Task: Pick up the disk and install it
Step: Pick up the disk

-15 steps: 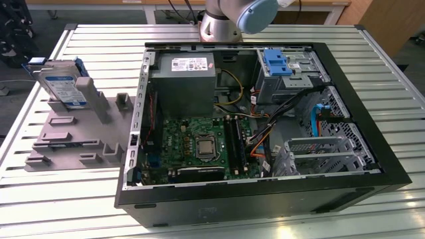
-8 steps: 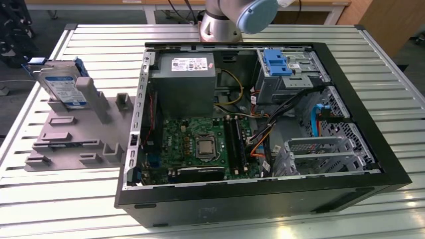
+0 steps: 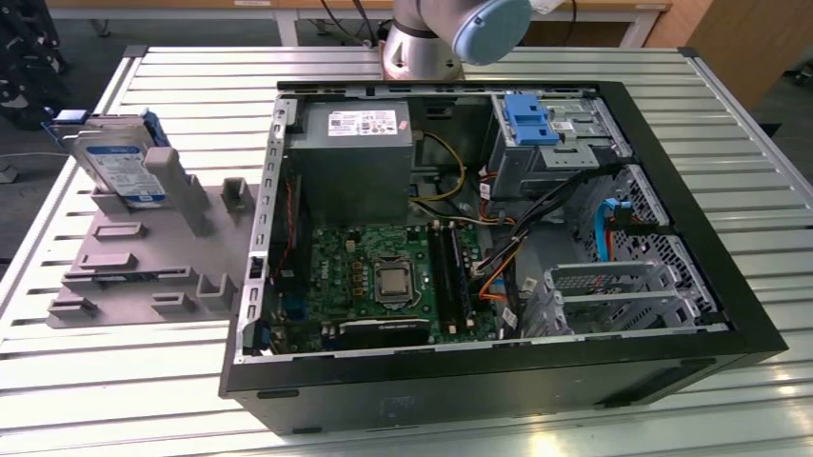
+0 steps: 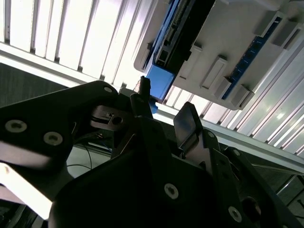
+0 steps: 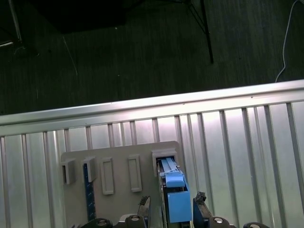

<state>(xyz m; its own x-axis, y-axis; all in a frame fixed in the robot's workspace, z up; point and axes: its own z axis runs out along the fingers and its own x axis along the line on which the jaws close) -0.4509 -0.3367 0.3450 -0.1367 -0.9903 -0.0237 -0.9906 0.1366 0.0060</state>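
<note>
The disk [image 3: 117, 167] is a silver drive with a white-and-blue label in a blue carrier. It stands on edge in a slot of a grey holder [image 3: 140, 257] at the exterior view's left. In the first wrist view the disk's blue carrier edge [image 5: 174, 194] appears end-on, with my gripper [image 5: 172, 204] open and one dark fingertip [image 5: 199, 198] on each side of it. In the second wrist view the blue carrier corner [image 4: 159, 81] lies just beyond my open gripper [image 4: 164, 107]. Nothing is held between the fingers.
An open computer case [image 3: 711, 314] lies right of the holder, with a motherboard [image 3: 381, 276], a grey power supply box [image 3: 349, 157], a blue latch on a drive cage [image 3: 527, 119] and a metal bay [image 3: 610, 290]. Cables [image 3: 546, 205] cross the case. The slatted table [image 3: 152, 381] ends just beyond the holder.
</note>
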